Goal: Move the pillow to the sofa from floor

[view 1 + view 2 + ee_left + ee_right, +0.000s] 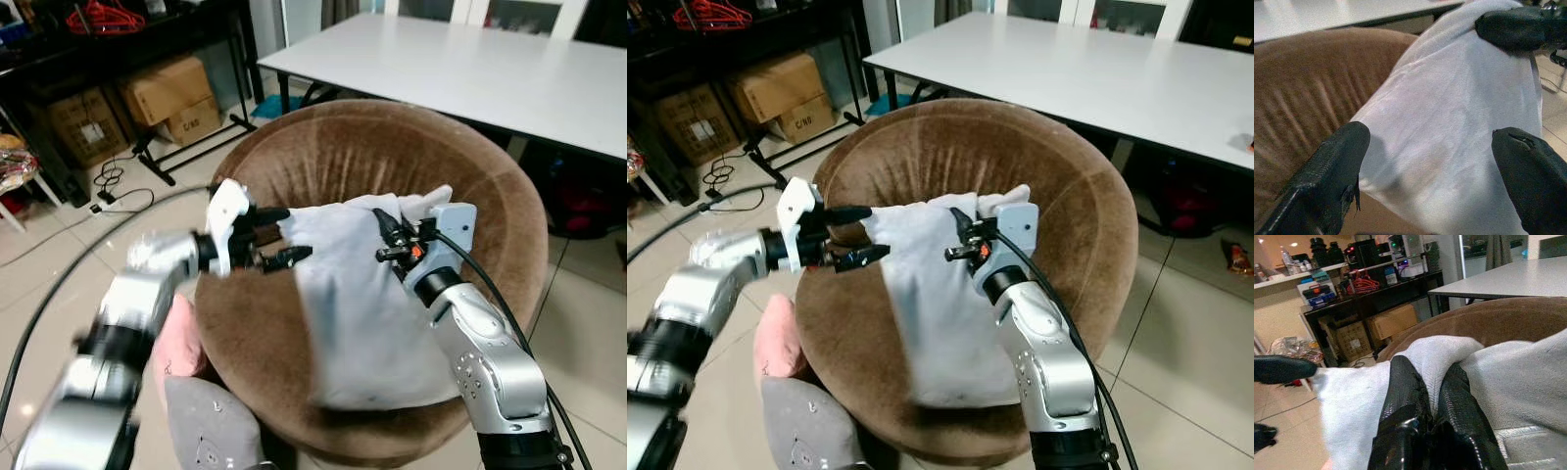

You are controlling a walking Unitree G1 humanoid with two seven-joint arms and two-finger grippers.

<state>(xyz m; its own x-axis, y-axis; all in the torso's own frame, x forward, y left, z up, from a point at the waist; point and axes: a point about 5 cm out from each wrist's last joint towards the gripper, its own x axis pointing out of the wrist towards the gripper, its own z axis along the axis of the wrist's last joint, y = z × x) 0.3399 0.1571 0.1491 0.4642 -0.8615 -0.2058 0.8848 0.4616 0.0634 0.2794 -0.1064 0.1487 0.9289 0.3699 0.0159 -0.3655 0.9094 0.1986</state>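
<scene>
A white pillow (362,304) hangs over the seat of the round brown sofa chair (372,157). My right gripper (384,235) is shut on the pillow's upper edge; in the right wrist view its fingers (1405,387) pinch a fold of white cloth (1440,357). My left gripper (292,233) is open at the pillow's upper left corner, one finger above and one below the edge. Through the left wrist view the pillow (1449,122) lies between the spread fingers (1332,166). The left arm looks blurred.
A white table (470,69) stands just behind the chair. Cardboard boxes (171,93) sit under a black rack at the back left, with cables (113,186) on the tiled floor. A pink cushion (176,343) and a grey object (206,421) lie beside the chair's front left.
</scene>
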